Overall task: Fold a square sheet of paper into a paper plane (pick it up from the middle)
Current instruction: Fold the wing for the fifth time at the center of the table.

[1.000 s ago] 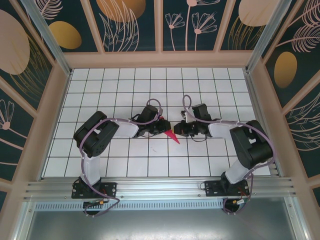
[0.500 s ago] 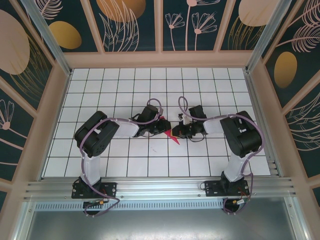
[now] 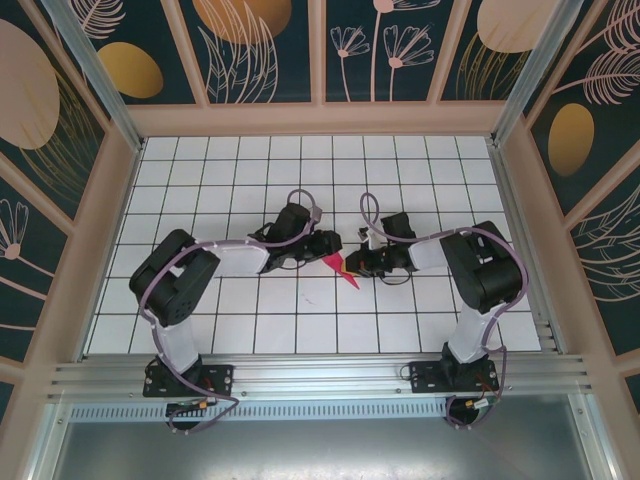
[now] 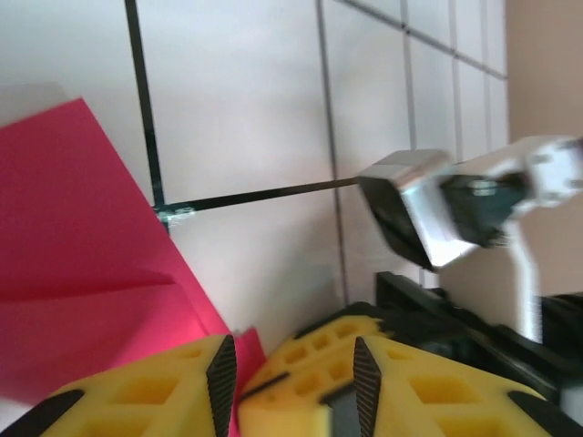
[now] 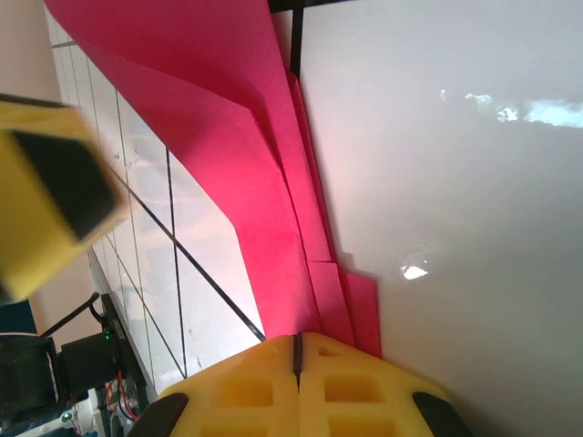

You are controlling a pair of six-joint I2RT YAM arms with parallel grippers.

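The red paper, folded into a slim pointed paper plane (image 3: pixel 343 270), lies on the tiled table between the two grippers. In the right wrist view its layered folds (image 5: pixel 246 155) run into the seam of my right gripper (image 5: pixel 297 339), which is shut on the paper's end. My right gripper (image 3: pixel 357 264) sits just right of the paper in the top view. My left gripper (image 3: pixel 330 247) is at the paper's upper left. In the left wrist view the left gripper (image 4: pixel 291 350) is open, with the paper (image 4: pixel 82 273) beside its left finger and the right gripper's yellow fingertips (image 4: pixel 319 364) between its pads.
Wooden walls with dark, plant-patterned panels (image 3: pixel 320 50) enclose the white gridded table (image 3: pixel 250 180). Both arms' elbows (image 3: pixel 175 280) are raised over the table. A blurred part of the right arm (image 4: pixel 437 209) is close ahead of the left gripper.
The left gripper has opened and risen a little. The right gripper has moved in and shut on the paper's end.
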